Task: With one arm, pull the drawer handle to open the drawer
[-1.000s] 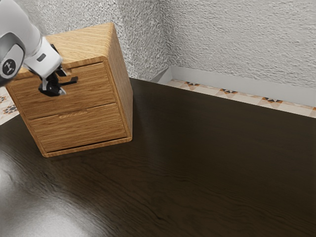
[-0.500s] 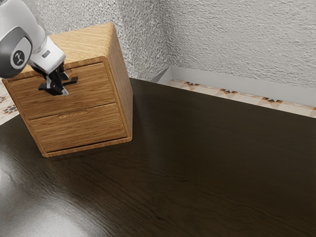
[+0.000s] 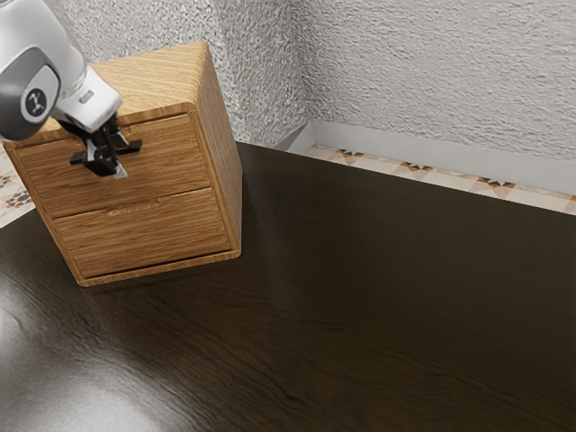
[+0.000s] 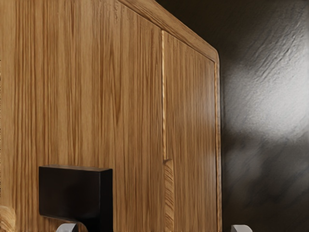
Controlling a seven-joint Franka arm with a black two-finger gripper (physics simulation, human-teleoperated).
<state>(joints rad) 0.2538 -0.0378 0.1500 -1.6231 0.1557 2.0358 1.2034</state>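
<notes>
A wooden cabinet [image 3: 144,76] with two drawers stands at the exterior view's left on the dark table [image 3: 360,315]. The upper drawer [image 3: 175,162] carries a black handle [image 3: 133,144] and sits flush with the cabinet front. My gripper [image 3: 108,162] is pressed close to that drawer front, right at the handle. In the wrist view the black handle [image 4: 72,193] lies by one fingertip [image 4: 67,226], while the other fingertip [image 4: 240,228] stands far off over the dark tabletop. The gripper [image 4: 153,227] is open, not clamped on the handle.
The lower drawer [image 3: 144,234] is also flush. A rough grey wall [image 3: 405,63] runs behind the table, with patterned floor tiles [image 3: 423,169] along its foot. The wide dark tabletop stretches toward the exterior view's right and front.
My hand stayed at about the handle's height and shifted slightly toward the exterior view's right. Both drawers stayed where they were.
</notes>
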